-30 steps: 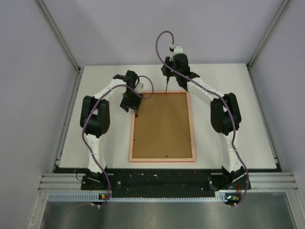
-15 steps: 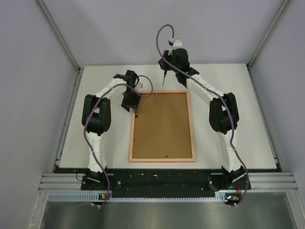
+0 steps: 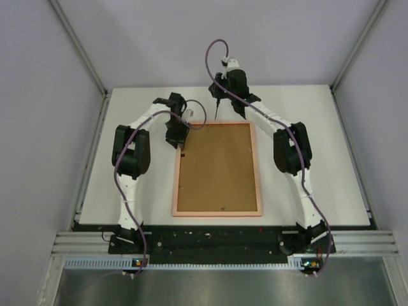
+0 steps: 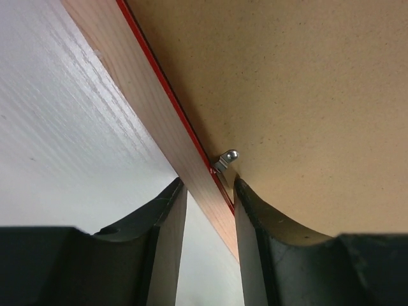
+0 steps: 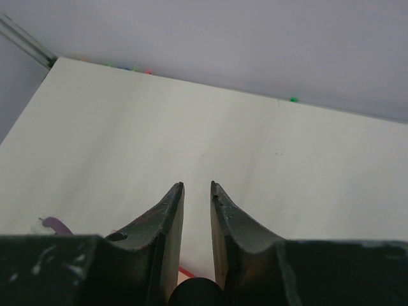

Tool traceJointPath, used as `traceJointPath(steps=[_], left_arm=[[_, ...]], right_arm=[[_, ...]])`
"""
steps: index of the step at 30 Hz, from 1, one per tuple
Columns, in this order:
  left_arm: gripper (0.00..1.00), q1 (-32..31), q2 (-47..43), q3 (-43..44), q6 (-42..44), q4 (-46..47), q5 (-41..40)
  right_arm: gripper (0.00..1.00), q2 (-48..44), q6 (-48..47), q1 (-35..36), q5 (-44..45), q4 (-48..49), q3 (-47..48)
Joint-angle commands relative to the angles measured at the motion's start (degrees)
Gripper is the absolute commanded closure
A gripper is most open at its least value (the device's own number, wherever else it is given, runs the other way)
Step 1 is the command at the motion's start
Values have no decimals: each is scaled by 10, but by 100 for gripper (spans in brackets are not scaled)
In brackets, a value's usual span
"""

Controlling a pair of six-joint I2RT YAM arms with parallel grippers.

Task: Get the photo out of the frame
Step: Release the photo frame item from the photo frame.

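We saw the frame (image 3: 217,169) lying face down near the middle of the white surface (image 3: 331,159), its pale pinkish rim around a plain brown backing board (image 3: 218,167); the photo was nowhere visible, and we judged it lay underneath that board, inside the frame. The left gripper (image 4: 209,213) sat low at the frame's far left corner, its jaws parted and straddling the rim, one finger over the white surface and the other over the board, grasping nothing that we could see. Just ahead of the inner finger stood a small metal retaining clip (image 4: 226,158) at the board's edge. The right gripper (image 5: 196,197) hovered above the far edge of the frame, tilted toward bare surface, its jaws drawn nearly together with only a narrow slit between them and a thin pointed tool held in it. We judged that the step in hand was freeing the backing board, and that doing it well called for squeezing the rim with the left gripper and working the clip aside with the pointed tool, keeping the push shallow so the board did not gouge or the frame skate across the smooth surface; the left gripper's hold on the rim would keep things steady. Any further clips would probably need the same treatment before the board lifted. By our count there were one frame, one backing board, one clip clearly in view, one pointed tool, and two arms
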Motion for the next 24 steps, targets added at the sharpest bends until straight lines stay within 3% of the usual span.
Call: traceJointPath(steps=[1, 10, 24], left_arm=[[61, 1, 17, 38, 10, 13, 22], [71, -11, 40, 78, 18, 10, 36], [70, -30, 69, 136, 31, 8, 31]], right_arm=[[100, 6, -9, 6, -4, 31, 35], [100, 24, -22, 13, 28, 43, 49], [100, 30, -36, 13, 36, 29, 64]])
